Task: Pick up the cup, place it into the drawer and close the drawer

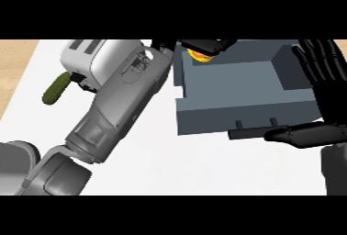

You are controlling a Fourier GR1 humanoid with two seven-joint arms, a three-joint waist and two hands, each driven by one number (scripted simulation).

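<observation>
Left robot hand [205, 45]: forearm lay across the view from near left, hand over the far-left corner of the open drawer [244, 114]. Fingers were curled over the cup [199, 56], clamped on it as far as the view allowed.

Cup: only a sliver showed under the hand, yellow and orange with a red patch. It sat within the drawer's outline at the far-left corner. Could not tell whether it hung above the drawer floor or rested on it.

Right robot hand [324, 78]: at the right edge, fingers straight and apart, pointing up, resting. Thumb lay out leftward, just beside the drawer's handle [247, 134]; contact unclear.

Also noted: toaster [95, 55] far left on the white surface [169, 156], partly behind the left forearm; a green vegetable [57, 89] just left of it.

Handling, my judgement: the cup looked small, so probably light and rigid, with smooth walls that could slide in the fingers. Best taken round the wall or over the rim from above, which suits lowering into a deep box with high sides. Let go low, upright, clear of the far wall.

Progress, my judgement: placing step in hand; drawer open, closing not yet done. The front face by the handle looked the place to push
</observation>
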